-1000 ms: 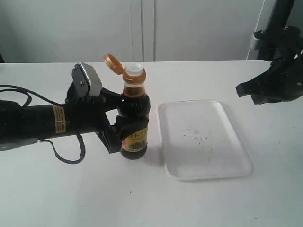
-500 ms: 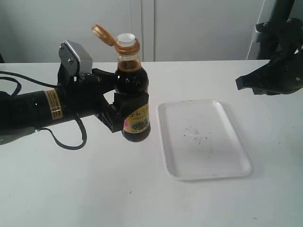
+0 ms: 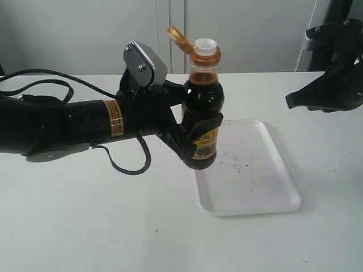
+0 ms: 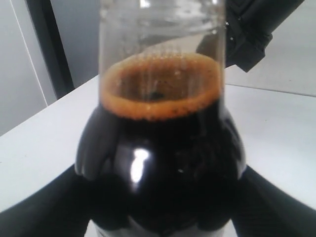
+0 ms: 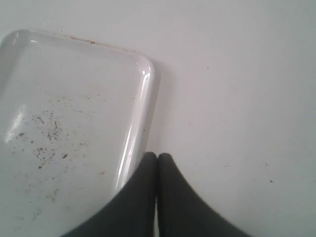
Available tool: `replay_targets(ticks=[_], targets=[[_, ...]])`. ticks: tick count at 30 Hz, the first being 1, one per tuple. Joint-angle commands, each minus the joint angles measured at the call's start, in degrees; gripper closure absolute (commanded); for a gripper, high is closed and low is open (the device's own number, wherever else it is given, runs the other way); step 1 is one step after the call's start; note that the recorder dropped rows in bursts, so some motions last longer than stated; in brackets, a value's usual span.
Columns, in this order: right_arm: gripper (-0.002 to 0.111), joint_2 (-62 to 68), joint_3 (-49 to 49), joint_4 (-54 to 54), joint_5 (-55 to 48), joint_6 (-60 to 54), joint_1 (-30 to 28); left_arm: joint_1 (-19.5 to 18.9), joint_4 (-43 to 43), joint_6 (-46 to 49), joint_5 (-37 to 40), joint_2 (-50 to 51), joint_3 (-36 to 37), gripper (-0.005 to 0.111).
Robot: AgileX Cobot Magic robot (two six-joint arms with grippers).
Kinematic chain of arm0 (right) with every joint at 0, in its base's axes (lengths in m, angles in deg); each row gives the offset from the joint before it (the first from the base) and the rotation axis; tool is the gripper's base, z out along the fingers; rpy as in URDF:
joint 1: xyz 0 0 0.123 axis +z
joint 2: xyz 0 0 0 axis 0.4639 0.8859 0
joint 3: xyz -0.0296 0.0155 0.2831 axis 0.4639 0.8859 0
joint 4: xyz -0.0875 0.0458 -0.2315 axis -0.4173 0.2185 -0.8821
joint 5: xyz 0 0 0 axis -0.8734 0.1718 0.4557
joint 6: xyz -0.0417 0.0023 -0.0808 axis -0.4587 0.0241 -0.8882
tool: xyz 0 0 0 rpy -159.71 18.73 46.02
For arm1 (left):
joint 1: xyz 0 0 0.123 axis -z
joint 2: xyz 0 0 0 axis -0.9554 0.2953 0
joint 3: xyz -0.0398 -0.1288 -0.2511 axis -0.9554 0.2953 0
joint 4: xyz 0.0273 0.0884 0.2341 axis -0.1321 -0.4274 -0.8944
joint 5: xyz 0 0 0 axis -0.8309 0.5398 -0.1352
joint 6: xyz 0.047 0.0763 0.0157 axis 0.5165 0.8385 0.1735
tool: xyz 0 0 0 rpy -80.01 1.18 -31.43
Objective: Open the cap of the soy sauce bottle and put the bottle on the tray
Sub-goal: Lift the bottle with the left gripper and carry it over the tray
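Exterior view alone takes in the whole scene: one soy sauce bottle (image 3: 202, 116), one tray (image 3: 249, 187) and two arms over a white table (image 3: 85, 226). The left gripper (image 3: 190, 133) is clamped on the bottle's dark body and holds it upright in the air, clear of the table, with its base over the tray's edge at 9 o'clock. The cap (image 3: 178, 39) is flipped open, hanging from the orange collar toward 10 o'clock of the white spout. The left arm reaches in nearly level from 9 o'clock, its wrist camera housing on top. The right gripper (image 3: 298, 101) hangs above the table between 1 and 2 o'clock of the tray, well apart from the bottle. Left wrist view shows what the exterior cannot: the soy sauce bottle (image 4: 160, 148) fills the picture, an orange-brown ring of foam marks the liquid's surface in the neck, and the dark fingers (image 4: 44, 212) press on either flank of the glass. Right wrist view looks down on the right gripper (image 5: 158, 158), its fingertips pressed together with nothing between them, above the table just beside the tray (image 5: 140, 113), whose floor is scattered with dark specks.
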Motion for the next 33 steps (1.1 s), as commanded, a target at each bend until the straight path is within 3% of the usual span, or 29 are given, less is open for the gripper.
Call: replay_targets(ticks=[1,11,33], targets=[[0.108,0.03,-0.34,-2.16,1.1,-0.15,-0.76,2.25,3.4,0.11,-4.18,1.6,-4.21,0.107],[0.108,2.76,-0.34,-1.97,1.72,1.39,-5.51,4.45,4.84,0.6,-3.56,7.54,-11.34,0.107],[0.108,8.5,-0.34,-0.26,5.26,1.39,-5.51,5.38,7.75,0.5,-5.14,18.31,-20.62,0.107]])
